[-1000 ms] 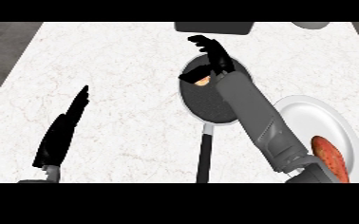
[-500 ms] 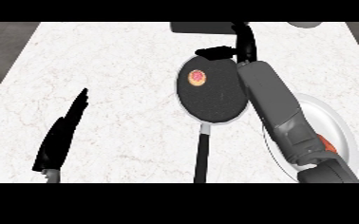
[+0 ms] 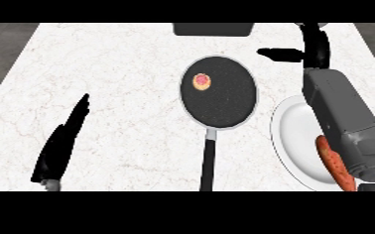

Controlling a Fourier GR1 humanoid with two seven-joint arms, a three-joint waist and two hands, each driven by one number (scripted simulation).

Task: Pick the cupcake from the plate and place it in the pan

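You have the cupcake (image 3: 202, 81) sitting in the pan (image 3: 227, 104), in its upper left part, close to the rim but inside it, with its pink and yellow top facing up. The pan is dark and round with a pale rim, and its long black handle (image 3: 209, 163) runs straight down toward the lower edge of the view. Your right hand (image 3: 313, 47) is well apart from the cupcake, up and to the right of the pan and off its rim, over the bare counter (image 3: 124, 69); nothing is in it, the fingers point up toward the far edge and the thumb (image 3: 278, 54) sticks out to the left toward the pan. The hand is spread rather than curled. The grey right forearm (image 3: 337, 111) comes down from it along the right side of the view and crosses over the white plate (image 3: 289, 139), which lies just beside the pan on its lower right. On that plate, at the forearm's lower edge, you can see an orange-red elongated thing (image 3: 333, 166), partly hidden, and it is a sweet potato. Your left hand (image 3: 62, 141) rests far from the pan at the lower left of the view, open with its fingers straight and pointing up, holding nothing. At the far edge of the white marbled counter a dark rectangular object (image 3: 213, 29) sits above the pan, cut off by the view.
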